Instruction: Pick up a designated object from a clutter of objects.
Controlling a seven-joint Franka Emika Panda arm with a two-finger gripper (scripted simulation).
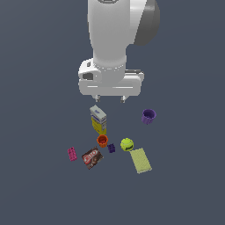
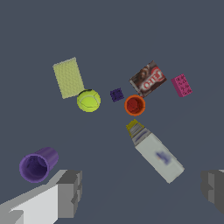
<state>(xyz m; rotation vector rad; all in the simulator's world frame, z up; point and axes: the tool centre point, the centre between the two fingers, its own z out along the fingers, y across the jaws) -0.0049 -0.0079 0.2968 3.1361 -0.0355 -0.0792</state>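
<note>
Well apart, spread wide and empty: gripper (image 1: 110,99) high above the clutter, touching nothing, fingertips (image 2: 70,192) framing the wrist view with bare counter (image 1: 184,189) between. Directly beneath in the exterior view, an upright yellow-white carton (image 1: 98,119), tall enough to catch a finger on any straight descent. Just past it, the tiny dark purple block (image 1: 111,148), lying on the counter between the orange cup (image 1: 102,140) and the yellow-green ball (image 1: 127,144), near both, touching neither as far as visible. Likely trouble: too little room either side, so wide jaws could nudge the cup, roll the ball, or close on the wrong neighbour. Farther out, sponge (image 1: 140,160), brown packet (image 1: 92,157), pink block (image 1: 72,154), purple cup (image 1: 149,116), all clear of the approach.
</note>
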